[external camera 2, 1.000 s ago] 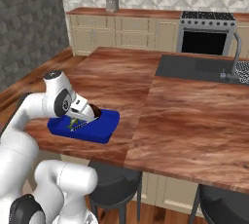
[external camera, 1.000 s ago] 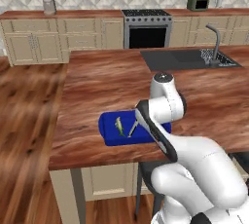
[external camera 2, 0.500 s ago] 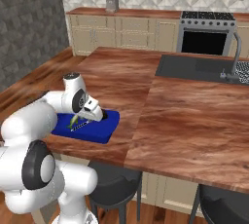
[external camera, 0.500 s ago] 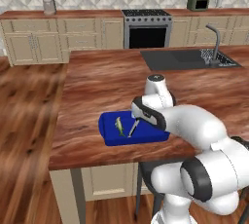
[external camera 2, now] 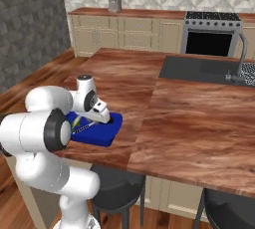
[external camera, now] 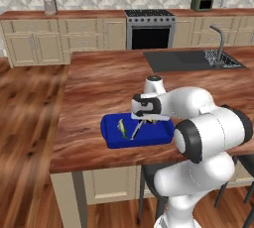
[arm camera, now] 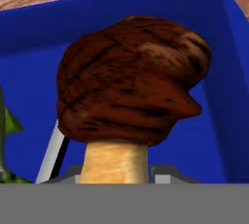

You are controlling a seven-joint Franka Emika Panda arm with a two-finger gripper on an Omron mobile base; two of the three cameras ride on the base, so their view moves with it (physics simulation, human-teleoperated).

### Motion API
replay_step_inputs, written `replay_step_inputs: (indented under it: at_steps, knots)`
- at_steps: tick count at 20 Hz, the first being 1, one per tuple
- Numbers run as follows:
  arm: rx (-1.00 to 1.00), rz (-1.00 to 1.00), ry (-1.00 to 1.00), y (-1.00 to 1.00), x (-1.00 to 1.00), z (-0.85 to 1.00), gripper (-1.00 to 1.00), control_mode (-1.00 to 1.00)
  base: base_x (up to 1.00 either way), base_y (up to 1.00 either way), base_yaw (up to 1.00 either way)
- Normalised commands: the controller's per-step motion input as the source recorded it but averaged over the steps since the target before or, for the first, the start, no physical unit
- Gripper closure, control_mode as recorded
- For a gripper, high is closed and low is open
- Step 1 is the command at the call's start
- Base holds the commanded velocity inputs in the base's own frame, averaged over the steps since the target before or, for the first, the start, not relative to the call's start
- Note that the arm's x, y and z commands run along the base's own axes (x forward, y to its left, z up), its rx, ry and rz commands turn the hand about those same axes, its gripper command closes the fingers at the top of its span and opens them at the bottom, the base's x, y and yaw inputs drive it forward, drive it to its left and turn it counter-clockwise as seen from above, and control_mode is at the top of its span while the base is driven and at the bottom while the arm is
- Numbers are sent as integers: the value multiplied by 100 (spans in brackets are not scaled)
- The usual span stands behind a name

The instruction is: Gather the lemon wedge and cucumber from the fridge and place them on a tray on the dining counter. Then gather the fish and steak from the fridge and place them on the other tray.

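Note:
A blue tray (external camera: pixel 111 138) sits near the front edge of the dining counter (external camera: pixel 99 81). My gripper (external camera: pixel 144 121) hangs low over the tray's right half and is shut on the steak (arm camera: pixel 129 79), a dark brown lump with a tan bone end (arm camera: pixel 114 162) between my fingertips. In the hand view the steak hovers just above the blue tray (arm camera: pixel 219 116) floor. A small green-and-yellow item (external camera: pixel 120 128), possibly the fish, lies in the tray's left half, with its green edge (arm camera: pixel 7 133) showing at the hand view's left. A thin grey stick (arm camera: pixel 51 155) lies beside the steak.
The counter's front edge (external camera: pixel 89 160) runs close under the tray. A sink with a faucet (external camera: pixel 218 48) sits at the counter's far right. Stools (external camera 2: pixel 117 188) stand below the counter. Stove (external camera: pixel 149 26) and cabinets line the back wall.
The arm has folded in, its elbow swinging over the counter's front edge. The hand stays over the blue tray's right half with the steak and has come lower.

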Motion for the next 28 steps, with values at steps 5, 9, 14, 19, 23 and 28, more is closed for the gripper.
replay_step_inputs:
  at_steps: [5,9,14,19,23,28]
  knots:
    - [4,0,0,0,35,-48,100,-100,0,0,0]
    - [4,0,0,0,31,-43,100,-100,0,0,0]
    - [1,0,0,0,12,-43,-100,-100,0,0,0]
    - [2,0,0,0,0,-15,-100,-100,0,0,0]
    - [0,0,6,0,0,20,-100,-100,0,0,0]
    - [0,-2,5,-1,-1,27,-100,-100,0,0,0]
